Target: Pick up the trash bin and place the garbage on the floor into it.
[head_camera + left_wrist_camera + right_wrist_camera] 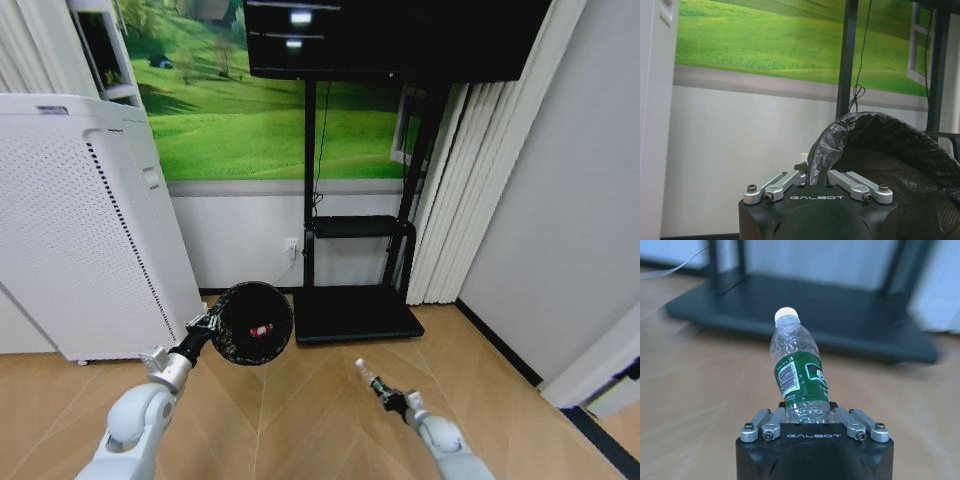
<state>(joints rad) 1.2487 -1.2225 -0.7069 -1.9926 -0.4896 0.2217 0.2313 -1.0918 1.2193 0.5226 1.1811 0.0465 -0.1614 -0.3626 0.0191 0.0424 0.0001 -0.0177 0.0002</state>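
Observation:
My left gripper (207, 327) is shut on the rim of the black mesh trash bin (253, 322) and holds it off the floor (300, 420), tilted so its mouth faces me. One red-and-white piece of garbage (262, 329) lies inside. In the left wrist view the gripper (816, 176) pinches the bin's bag-lined rim (880, 130). My right gripper (392, 398) is shut on the base of a clear bottle (368, 376) with a green label and white cap, to the right of the bin and below its height. The right wrist view shows the bottle (797, 372) standing out of that gripper (807, 414).
A tall white appliance (80, 230) stands at the left against the wall. A black stand with a flat base (355, 312) sits straight ahead, just behind the bin. Pale curtains (470, 180) and a grey wall close off the right, with a dark border strip (500, 345) along the floor.

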